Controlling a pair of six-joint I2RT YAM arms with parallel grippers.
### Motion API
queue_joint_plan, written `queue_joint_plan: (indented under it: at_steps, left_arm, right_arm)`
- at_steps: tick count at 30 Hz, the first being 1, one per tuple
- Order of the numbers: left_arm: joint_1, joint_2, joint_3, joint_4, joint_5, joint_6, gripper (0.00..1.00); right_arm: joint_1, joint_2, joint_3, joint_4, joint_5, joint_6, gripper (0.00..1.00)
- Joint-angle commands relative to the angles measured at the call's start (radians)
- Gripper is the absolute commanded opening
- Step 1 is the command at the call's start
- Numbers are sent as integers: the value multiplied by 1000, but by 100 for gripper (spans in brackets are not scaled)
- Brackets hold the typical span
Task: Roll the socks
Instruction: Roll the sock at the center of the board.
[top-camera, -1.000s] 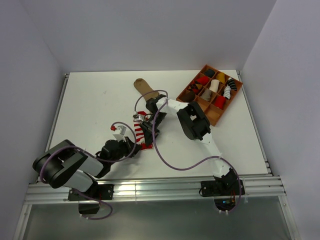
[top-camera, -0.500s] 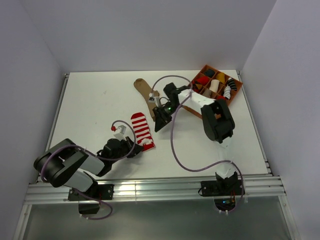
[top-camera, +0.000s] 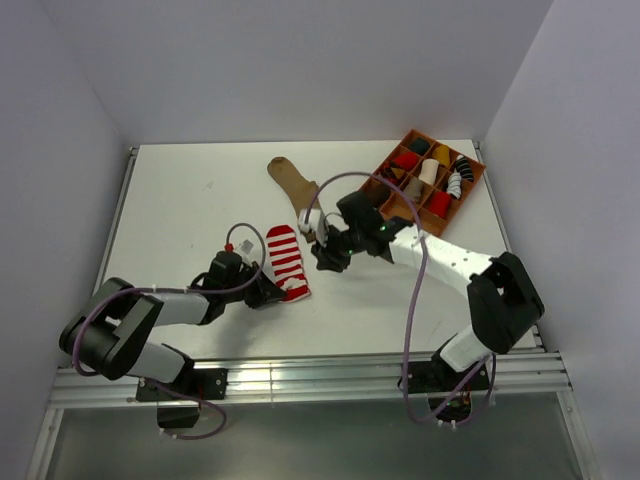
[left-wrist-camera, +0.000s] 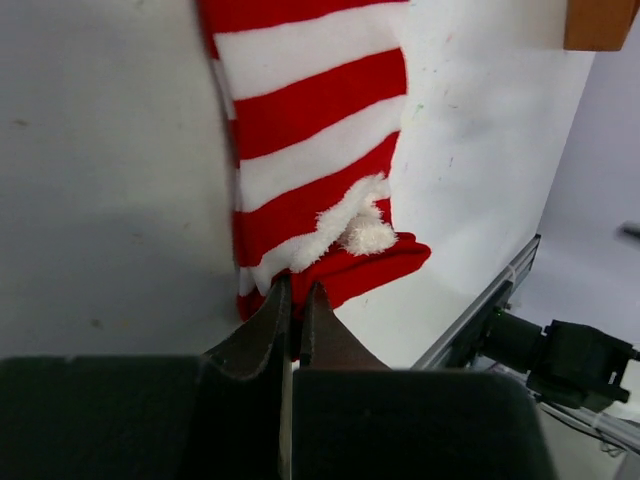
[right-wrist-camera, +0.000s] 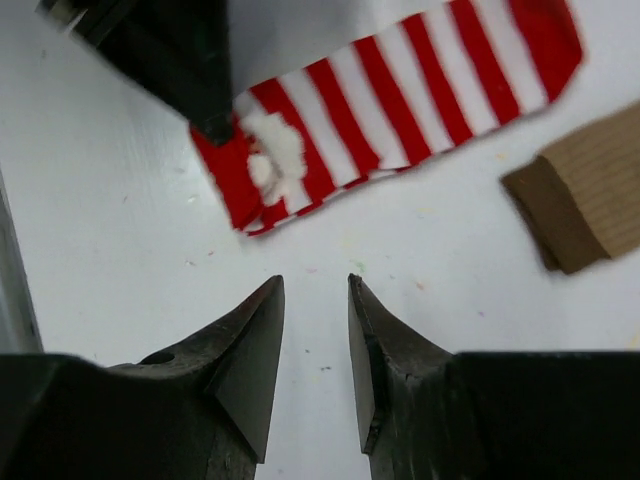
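The striped sock (top-camera: 284, 260), a red-and-white knit with a fluffy white tuft, lies flat on the smooth white bench (top-camera: 180, 200). The ribbed tan sock (top-camera: 291, 181) lies flat just beyond it, apart. The left tool (left-wrist-camera: 297, 296) is pinched together on the striped sock's red edge. The right tool (right-wrist-camera: 315, 290) hovers nearby, its tapered black fingers slightly apart and empty.

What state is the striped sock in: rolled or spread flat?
Spread flat: the striped sock lies full-length on the table, every stripe showing, no turn rolled.
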Motion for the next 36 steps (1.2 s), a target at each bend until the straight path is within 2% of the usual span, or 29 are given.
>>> queue_joint_plan:
  at_steps: [1,2,9,12,19,36]
  left_arm:
    - [41,5,35,-303,66,24,0]
    - [50,2,42,-344,77,25,0]
    - [88,62,99,-465,174,79,0]
    - [102,91,101,-472,218,91,0]
    - [122,109,124,-571,249,150,0]
    - [125,123,141,-582,270,167,0]
  right_arm:
    - [112,-87,-133,205,165,-141,40]
    - [171,-113,-189,235,186,-167,41]
    - [375,-146,-380,479,343,-276,43]
    - [420,-141,-437,572,387,-313,47]
    - [538,-109,-537,804,502,-380,47]
    - [615,-5,-534,821,530,-436,47]
